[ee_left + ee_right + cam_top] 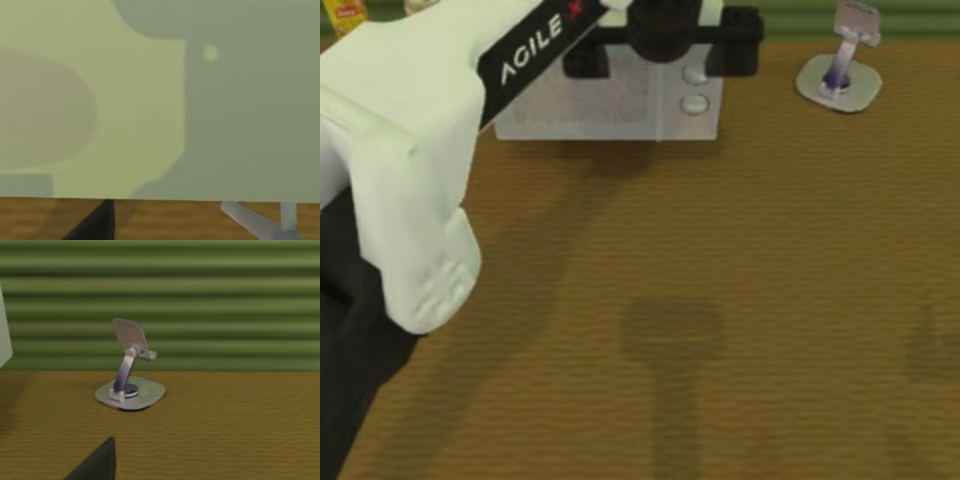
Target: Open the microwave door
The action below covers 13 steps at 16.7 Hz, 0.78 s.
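The left gripper (665, 45) hangs over the microwave (610, 100) at the table's (740, 300) far edge; whether its fingers are open I cannot tell. The microwave's long axis runs left to right, and the microwave door (575, 105) with its mesh window faces the near side, knobs (694, 90) at right. A phone stand (838, 80) sits well apart to the right. The near table lies open. The right arm is out of sight.

rendered tabletop test scene, not a real room: brown wood-grain surface (740, 300), green ribbed backdrop wall (200, 300), a microwave (620, 105) and phone stand (838, 78), and an agilex-branded left arm (400, 150).
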Each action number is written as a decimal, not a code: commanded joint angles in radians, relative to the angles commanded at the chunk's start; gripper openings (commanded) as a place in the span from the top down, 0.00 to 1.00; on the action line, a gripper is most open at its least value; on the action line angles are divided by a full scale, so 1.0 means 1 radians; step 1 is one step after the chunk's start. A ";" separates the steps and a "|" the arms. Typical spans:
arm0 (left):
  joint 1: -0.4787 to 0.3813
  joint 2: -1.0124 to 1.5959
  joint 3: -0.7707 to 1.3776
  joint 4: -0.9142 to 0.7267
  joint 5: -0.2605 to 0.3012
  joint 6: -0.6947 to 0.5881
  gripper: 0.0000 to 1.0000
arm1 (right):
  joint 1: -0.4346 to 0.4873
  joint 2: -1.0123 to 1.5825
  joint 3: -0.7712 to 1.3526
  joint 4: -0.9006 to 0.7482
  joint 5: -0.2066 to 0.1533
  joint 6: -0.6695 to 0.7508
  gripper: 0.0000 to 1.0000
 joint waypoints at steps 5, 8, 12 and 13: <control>0.003 0.000 -0.018 0.018 0.001 0.003 0.00 | 0.000 0.000 0.000 0.000 0.000 0.000 0.00; 0.003 0.000 -0.018 0.018 0.001 0.003 0.23 | 0.000 0.000 0.000 0.000 0.000 0.000 0.00; 0.003 0.000 -0.018 0.018 0.001 0.003 0.53 | 0.000 0.000 0.000 0.000 0.000 0.000 0.00; 0.003 0.000 -0.018 0.018 0.001 0.003 0.60 | 0.000 0.000 0.000 0.000 0.000 0.000 0.00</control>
